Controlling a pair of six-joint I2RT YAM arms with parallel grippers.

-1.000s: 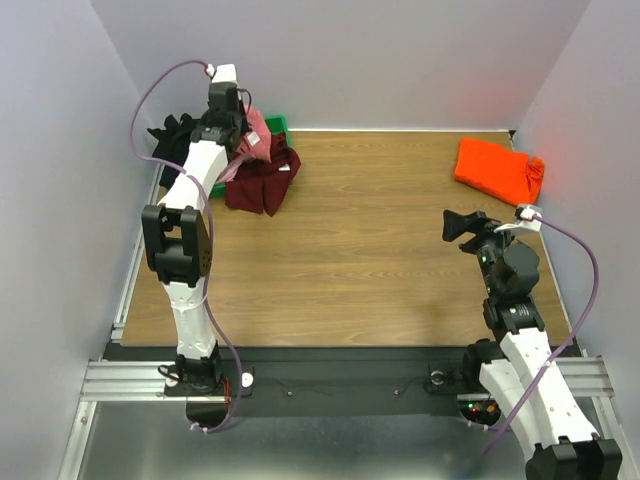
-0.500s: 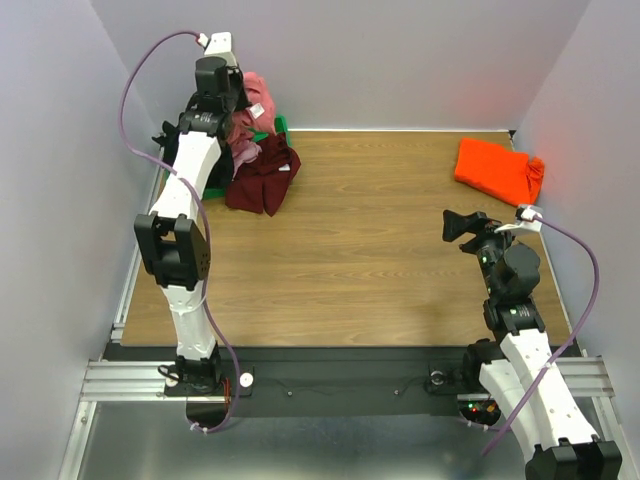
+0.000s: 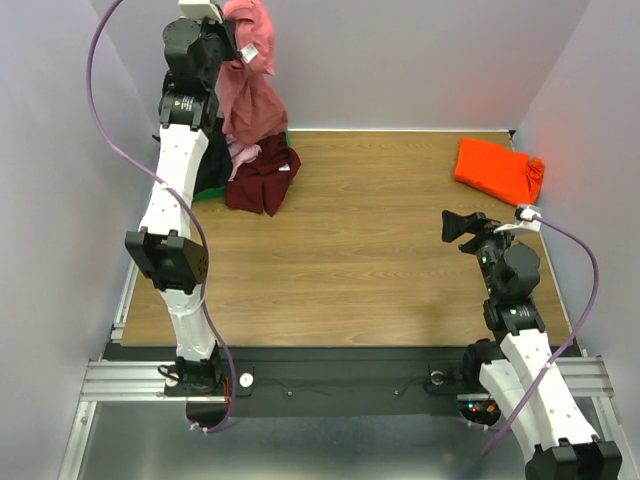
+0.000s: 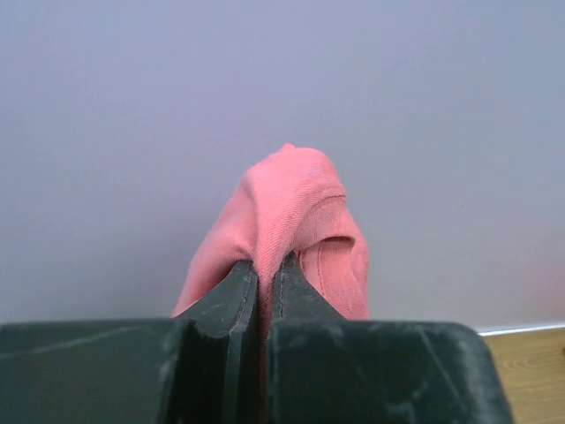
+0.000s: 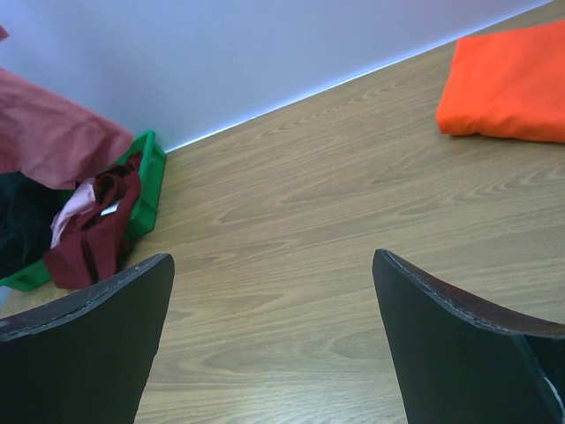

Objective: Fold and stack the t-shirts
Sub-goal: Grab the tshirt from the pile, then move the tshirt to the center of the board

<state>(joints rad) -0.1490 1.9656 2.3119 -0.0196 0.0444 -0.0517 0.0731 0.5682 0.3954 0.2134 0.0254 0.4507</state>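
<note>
My left gripper (image 3: 228, 28) is raised high at the back left and shut on the salmon-pink t-shirt (image 3: 250, 90), which hangs down from it with its white neck label showing. In the left wrist view the pink cloth (image 4: 296, 230) is pinched between the closed fingers. A dark maroon t-shirt (image 3: 262, 178) spills from the green bin onto the table. A folded bright orange t-shirt (image 3: 497, 170) lies at the back right, also in the right wrist view (image 5: 508, 84). My right gripper (image 3: 462, 226) is open and empty above the table at the right.
The green plastic bin (image 5: 146, 190) stands at the back left corner, holding black (image 3: 212, 170) and light pink (image 5: 71, 216) cloth. Grey walls close in the table at the back and on both sides.
My left gripper has risen steeply with the salmon-pink t-shirt, pulling it up out of the bin pile. The right arm has not moved.
</note>
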